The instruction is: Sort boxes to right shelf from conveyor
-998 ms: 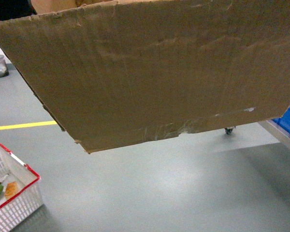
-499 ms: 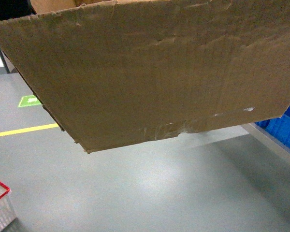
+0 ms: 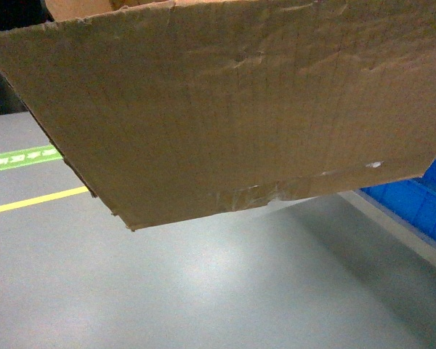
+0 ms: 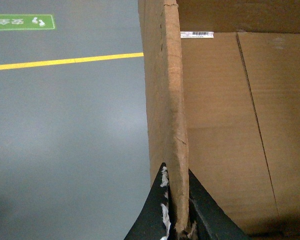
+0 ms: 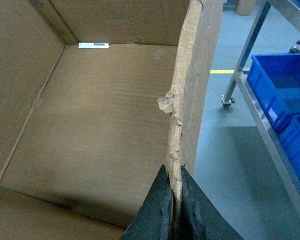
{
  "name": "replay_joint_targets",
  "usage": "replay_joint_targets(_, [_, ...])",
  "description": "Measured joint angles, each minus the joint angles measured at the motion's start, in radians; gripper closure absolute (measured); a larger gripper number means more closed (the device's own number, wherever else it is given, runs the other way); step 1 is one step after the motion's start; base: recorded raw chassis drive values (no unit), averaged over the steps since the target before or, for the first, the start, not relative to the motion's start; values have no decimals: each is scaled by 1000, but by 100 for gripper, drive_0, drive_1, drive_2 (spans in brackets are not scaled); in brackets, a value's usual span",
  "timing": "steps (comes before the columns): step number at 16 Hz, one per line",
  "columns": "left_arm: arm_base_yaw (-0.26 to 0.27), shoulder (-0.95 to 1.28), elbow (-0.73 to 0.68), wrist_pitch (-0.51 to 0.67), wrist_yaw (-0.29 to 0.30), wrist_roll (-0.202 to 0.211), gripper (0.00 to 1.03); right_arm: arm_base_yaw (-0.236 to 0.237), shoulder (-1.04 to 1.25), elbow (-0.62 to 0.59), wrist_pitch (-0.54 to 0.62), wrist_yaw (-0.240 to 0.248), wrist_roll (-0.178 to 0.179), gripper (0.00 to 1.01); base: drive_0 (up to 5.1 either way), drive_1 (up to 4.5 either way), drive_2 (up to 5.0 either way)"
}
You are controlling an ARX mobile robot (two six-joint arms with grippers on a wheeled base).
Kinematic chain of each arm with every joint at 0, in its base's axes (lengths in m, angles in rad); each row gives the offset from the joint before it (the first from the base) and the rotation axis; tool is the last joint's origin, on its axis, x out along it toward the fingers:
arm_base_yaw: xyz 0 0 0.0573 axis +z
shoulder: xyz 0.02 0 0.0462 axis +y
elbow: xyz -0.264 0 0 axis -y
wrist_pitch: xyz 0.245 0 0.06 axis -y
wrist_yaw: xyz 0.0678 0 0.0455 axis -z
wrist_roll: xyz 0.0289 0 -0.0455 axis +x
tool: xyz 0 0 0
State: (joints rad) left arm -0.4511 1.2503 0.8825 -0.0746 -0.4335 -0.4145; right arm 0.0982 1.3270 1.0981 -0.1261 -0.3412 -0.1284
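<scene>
A large brown cardboard box [image 3: 232, 109] hangs in the air and fills most of the head view, with wrinkled tape along its lower seam. My left gripper [image 4: 175, 172] is shut on the box's left wall [image 4: 165, 100]. On the opposite side, my right gripper [image 5: 174, 172] is shut on the ragged right wall [image 5: 190, 90]. The box's inside [image 5: 95, 115] is empty, apart from a white label at its far edge. A steel rack frame [image 5: 250, 85] stands to the right of the box. The conveyor is out of view.
Blue plastic crates [image 5: 282, 90] sit on the steel rack; one blue crate [image 3: 421, 207] shows at the right of the head view. Grey floor [image 3: 203, 291] carries a yellow line [image 3: 29, 200] and a green marking [image 3: 22, 158]. The rack has a caster wheel [image 5: 225, 103].
The view has swung: the floor and yellow line slid left, the white basket left the frame, and the blue crates came further into view. The box stays held by both grippers.
</scene>
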Motion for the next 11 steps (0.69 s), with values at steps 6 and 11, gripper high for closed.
replay_joint_targets(6, [0,0,0,0,0,0,101,0,0,0,0,0,0,99,-132,-132,-132])
replay_joint_targets(11, [0,0,0,0,0,0,101,0,0,0,0,0,0,99,-134,-134,-134])
